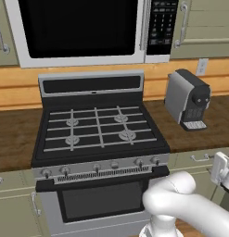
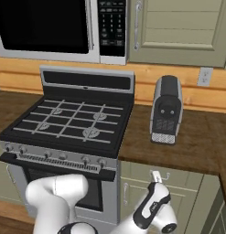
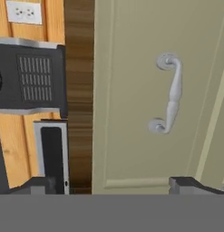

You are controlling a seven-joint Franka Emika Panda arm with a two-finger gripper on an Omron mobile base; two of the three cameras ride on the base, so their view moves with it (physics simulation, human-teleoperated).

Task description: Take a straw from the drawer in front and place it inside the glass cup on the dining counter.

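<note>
Two dark fingers (image 3: pixel 114 185) rise at the bottom of the hand view, one at the lower left and one at the lower right, standing wide apart with nothing between them. Just above the gap between them lies the flat pale green front of the drawer (image 3: pixel 131 113), filling the middle and right of that frame. Its curved silver handle (image 3: pixel 170 94) sits right of centre, above the right finger and apart from both. Left of the drawer front runs a brown wooden table edge (image 3: pixel 79 90), and further left a dark coffee machine (image 3: pixel 29 74) shows with a wall socket (image 3: pixel 24 12) in the upper left corner.

From the left base view, the white arm (image 1: pixel 181 203) curls in the lower right, below a black stove (image 1: pixel 99 127) at centre and a microwave (image 1: pixel 79 28) along the top. From the right base view, the drawer shows at the lower right, under the table and the coffee machine.
</note>
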